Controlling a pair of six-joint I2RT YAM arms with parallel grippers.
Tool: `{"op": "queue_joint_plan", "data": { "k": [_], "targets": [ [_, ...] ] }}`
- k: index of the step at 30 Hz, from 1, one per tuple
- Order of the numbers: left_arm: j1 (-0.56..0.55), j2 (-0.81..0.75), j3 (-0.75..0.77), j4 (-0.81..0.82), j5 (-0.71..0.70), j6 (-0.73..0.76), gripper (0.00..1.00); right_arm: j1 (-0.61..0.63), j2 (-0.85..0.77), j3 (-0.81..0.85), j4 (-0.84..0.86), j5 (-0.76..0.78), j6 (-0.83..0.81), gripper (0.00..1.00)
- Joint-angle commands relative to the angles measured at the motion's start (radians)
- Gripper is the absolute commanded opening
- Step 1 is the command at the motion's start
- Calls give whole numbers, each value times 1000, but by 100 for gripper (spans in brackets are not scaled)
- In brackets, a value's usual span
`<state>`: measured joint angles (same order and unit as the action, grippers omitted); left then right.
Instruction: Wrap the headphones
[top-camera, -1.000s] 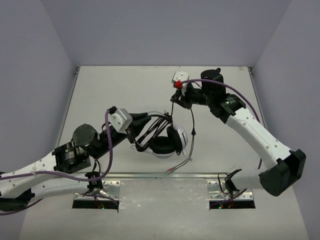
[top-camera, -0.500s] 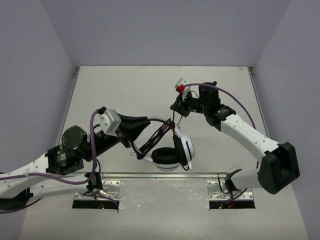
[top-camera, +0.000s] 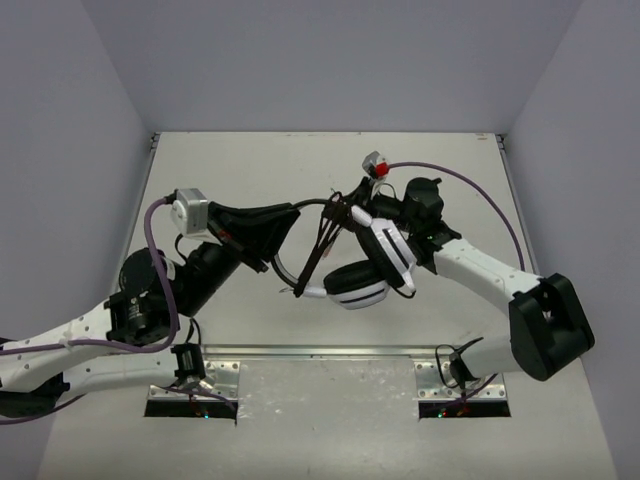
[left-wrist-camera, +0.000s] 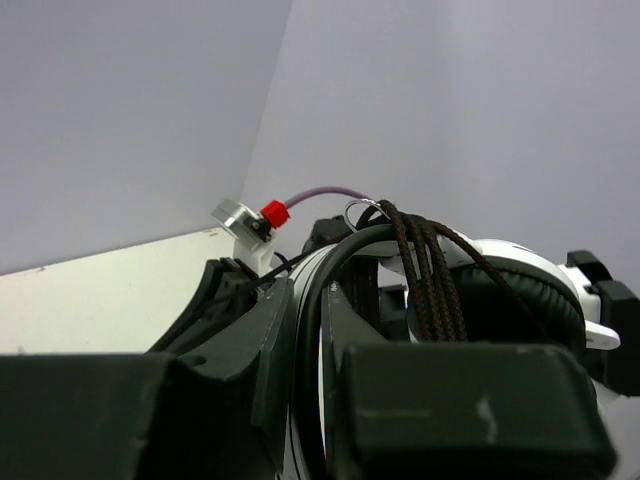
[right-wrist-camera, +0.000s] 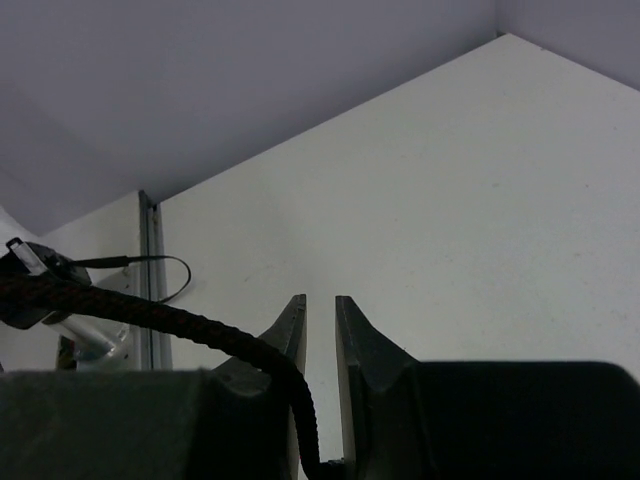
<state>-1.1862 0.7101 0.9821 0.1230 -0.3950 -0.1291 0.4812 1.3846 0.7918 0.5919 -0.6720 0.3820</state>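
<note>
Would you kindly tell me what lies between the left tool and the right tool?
In the top view, the black headband of the headphones, crossed by wound cord, bridges the stretch from left tool to right tool.

The small white-and-black over-ear headphones hang above the pale bench, their thin headband clamped in the jaws of the left gripper. The thin black cord crosses the headband in several strands. The right gripper sits just beside those strands.
</note>
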Motion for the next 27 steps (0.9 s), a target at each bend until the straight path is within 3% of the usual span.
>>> {"op": "queue_joint_plan", "data": {
  "k": [1,8,11,16,27],
  "targets": [
    [-7,-29,64,263,-129,-64,0,5,11,-28,163,-49,90,18],
    [-9,-14,86,253,-202,-32,0,5,-15,-118,233,-64,104,24],
    [-7,-23,72,260,-222,-33,0,5,-15,-120,232,-67,100,16],
    [-7,-37,69,276,-266,-15,0,5,1,-167,310,-100,141,27],
    [-7,-28,79,303,-298,11,0,19,22,-212,355,-94,159,29]
  ]
}}
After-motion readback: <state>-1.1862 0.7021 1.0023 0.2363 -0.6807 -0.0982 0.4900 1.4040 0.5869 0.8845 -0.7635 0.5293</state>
